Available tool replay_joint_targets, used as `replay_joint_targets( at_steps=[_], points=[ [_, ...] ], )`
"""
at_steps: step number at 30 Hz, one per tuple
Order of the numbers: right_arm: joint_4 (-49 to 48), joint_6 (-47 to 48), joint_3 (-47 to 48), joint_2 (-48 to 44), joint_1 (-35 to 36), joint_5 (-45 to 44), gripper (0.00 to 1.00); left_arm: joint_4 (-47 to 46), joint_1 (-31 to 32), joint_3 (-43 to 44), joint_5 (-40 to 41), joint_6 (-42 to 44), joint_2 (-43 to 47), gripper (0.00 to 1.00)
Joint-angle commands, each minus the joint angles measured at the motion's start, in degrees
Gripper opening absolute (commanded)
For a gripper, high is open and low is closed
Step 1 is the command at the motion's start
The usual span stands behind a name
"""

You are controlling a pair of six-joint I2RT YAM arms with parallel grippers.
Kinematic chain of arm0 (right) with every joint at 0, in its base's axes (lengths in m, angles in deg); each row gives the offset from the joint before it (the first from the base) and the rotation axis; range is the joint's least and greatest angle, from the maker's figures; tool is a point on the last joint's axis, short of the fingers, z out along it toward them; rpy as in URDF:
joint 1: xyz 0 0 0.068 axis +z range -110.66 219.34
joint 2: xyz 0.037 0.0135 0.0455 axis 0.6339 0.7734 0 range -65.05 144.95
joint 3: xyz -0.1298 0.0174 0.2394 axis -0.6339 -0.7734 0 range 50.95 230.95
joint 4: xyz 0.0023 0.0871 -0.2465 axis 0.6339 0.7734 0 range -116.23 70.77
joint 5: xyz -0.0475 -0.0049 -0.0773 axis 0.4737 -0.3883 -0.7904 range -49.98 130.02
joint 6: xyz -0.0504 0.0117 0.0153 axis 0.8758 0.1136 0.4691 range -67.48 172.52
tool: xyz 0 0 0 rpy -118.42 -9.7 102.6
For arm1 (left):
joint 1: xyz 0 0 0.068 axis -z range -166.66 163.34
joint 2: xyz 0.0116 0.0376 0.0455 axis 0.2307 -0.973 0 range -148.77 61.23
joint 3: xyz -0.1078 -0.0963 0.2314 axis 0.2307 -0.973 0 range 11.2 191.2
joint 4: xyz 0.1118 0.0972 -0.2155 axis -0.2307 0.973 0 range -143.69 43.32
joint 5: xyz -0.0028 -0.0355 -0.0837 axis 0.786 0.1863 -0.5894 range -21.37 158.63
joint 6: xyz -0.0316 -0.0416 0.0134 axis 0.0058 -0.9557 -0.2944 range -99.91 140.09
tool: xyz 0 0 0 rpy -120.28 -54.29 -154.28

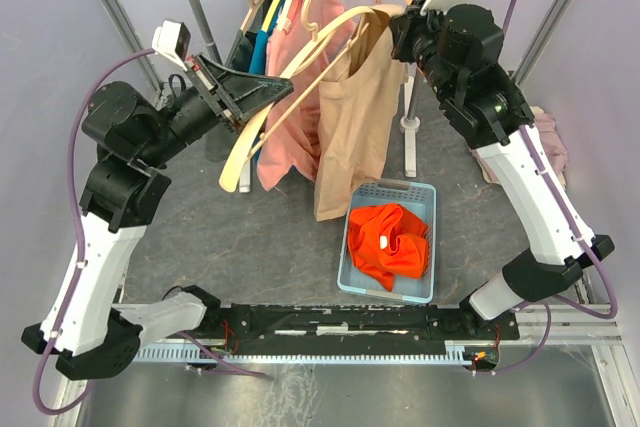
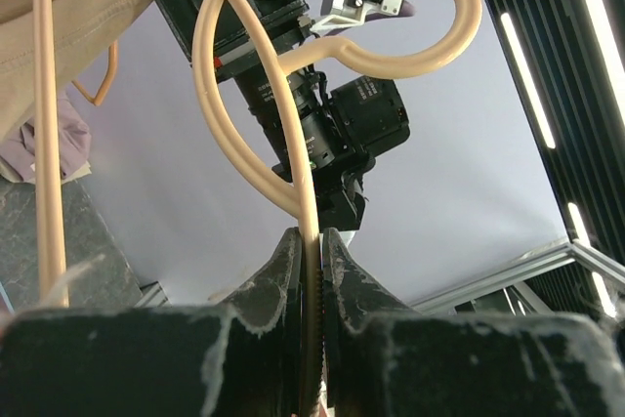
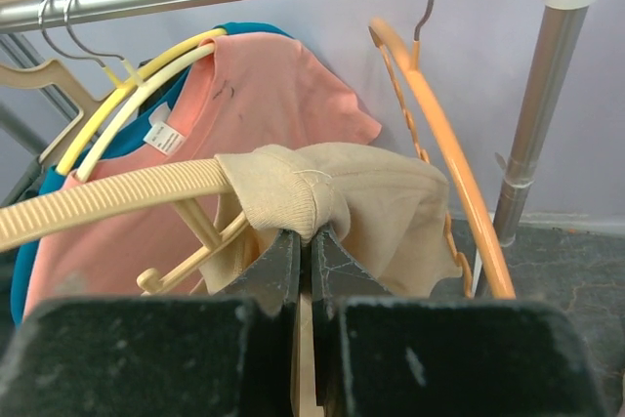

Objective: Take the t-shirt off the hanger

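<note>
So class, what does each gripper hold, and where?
Left gripper: the beige hanger, by its thin arm. Right gripper: the tan t-shirt, by bunched fabric at the hanger's end.

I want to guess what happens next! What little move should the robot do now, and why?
Probably the left tool, shut on the hanger, should draw it back, away from the right tool, which pinches the beige t-shirt; one hanger end sits inside the cloth.

Tan t-shirt (image 1: 350, 137) hangs limp from the raised end of a steeply tilted beige plastic hanger (image 1: 243, 152).
</note>
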Motion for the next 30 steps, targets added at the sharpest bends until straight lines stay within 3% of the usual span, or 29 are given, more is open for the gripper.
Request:
replay_joint_targets(
  at_steps=[1,5,13,20,30],
  points=[
    [-6.4,0.7,1.0,-0.4,-0.4,1.6,0.01,-2.6,-0.4,1.3,5.8,-2.4,3.7,0.03],
    [-6.9,2.6,2.4,-0.5,-0.3,1.4,0.01,-5.6,-0.4,-1.7,9.7,-2.6,6.6,0.03],
    [-6.5,3.7,2.4,-0.6,-1.3,1.1,0.01,-12.5,-0.4,-3.5,10.1,-3.7,7.3,0.03],
    [-9.5,4.1,2.8,-2.9,-1.3,8.2,0.01,-12.2,-0.4,-3.8,11.9,-1.6,4.7,0.03],
    [-6.5,4.2,9.9,-5.3,-1.2,17.5,0.01,-14.3,-0.4,-2.2,11.9,-0.6,-3.5,0.03]
  ],
)
